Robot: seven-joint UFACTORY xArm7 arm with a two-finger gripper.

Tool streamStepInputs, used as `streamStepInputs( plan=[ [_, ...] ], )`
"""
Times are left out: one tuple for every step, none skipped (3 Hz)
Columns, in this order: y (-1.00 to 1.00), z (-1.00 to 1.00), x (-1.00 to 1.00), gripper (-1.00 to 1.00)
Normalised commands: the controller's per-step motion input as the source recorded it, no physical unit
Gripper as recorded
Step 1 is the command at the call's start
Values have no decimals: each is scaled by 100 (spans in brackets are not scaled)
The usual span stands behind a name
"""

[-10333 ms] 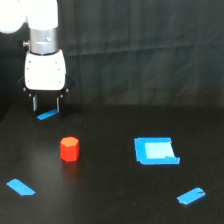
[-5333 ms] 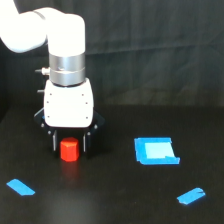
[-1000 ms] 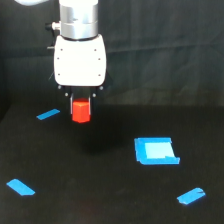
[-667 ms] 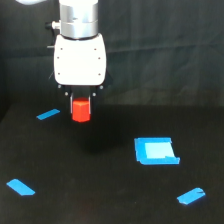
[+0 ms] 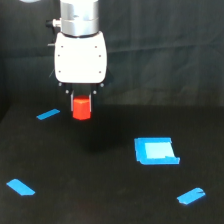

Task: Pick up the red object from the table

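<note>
The red object (image 5: 81, 108), a small red-orange block, hangs in the air above the black table (image 5: 100, 190) in the exterior view's upper left. My gripper (image 5: 81, 102) is shut on its upper part, under the white wrist housing (image 5: 80, 56). Dark fingers flank the block and are hard to make out against the dark backdrop. A faint shadow lies on the table below the block.
A blue square patch (image 5: 155, 150) lies right of centre. Blue tape strips sit at the far left (image 5: 48, 114), the near left (image 5: 20, 187) and the near right (image 5: 191, 195). A black curtain closes off the back.
Over the last second the gripper and block have barely moved. Earlier the block stood on the table; the gripper came down around it, closed, and lifted it.
</note>
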Motion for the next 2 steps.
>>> streamStepInputs(
  plan=[
    [7, 10, 10, -100],
    [5, 17, 6, -100]
  ],
)
